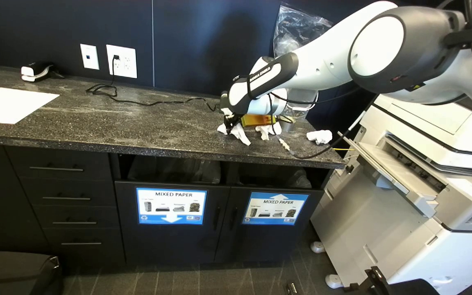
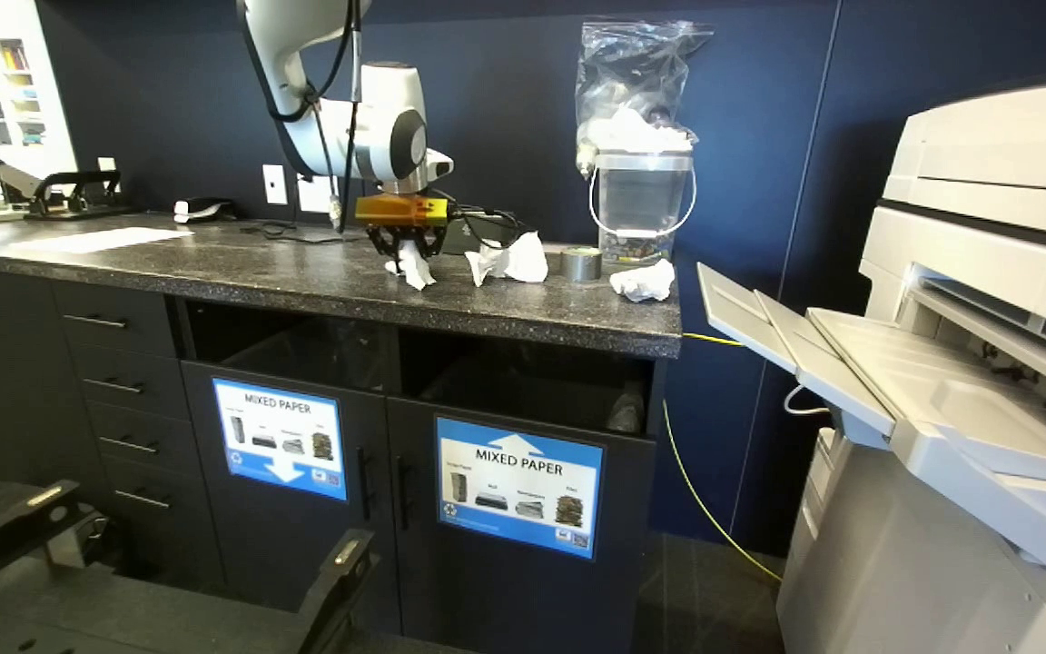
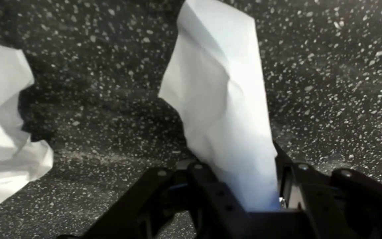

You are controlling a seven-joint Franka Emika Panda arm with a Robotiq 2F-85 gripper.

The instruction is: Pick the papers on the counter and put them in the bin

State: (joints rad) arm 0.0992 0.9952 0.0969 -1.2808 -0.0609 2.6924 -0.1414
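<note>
- On the dark speckled table (image 1: 146, 123), a crumpled paper (image 3: 224, 99) lies between the black fingers (image 3: 217, 196); a second wad (image 3: 5, 132) lies just beside it, and a third wad (image 2: 646, 282) near the table's end.
- The fingers stand close along both sides of the paper; whether they pinch it, I cannot tell.
- The paper should handle as light, soft and springy, folding under pressure; loose layers could slide or tear.
- Best held across its folded middle, deep between the fingers, rather than by a thin edge.
</note>
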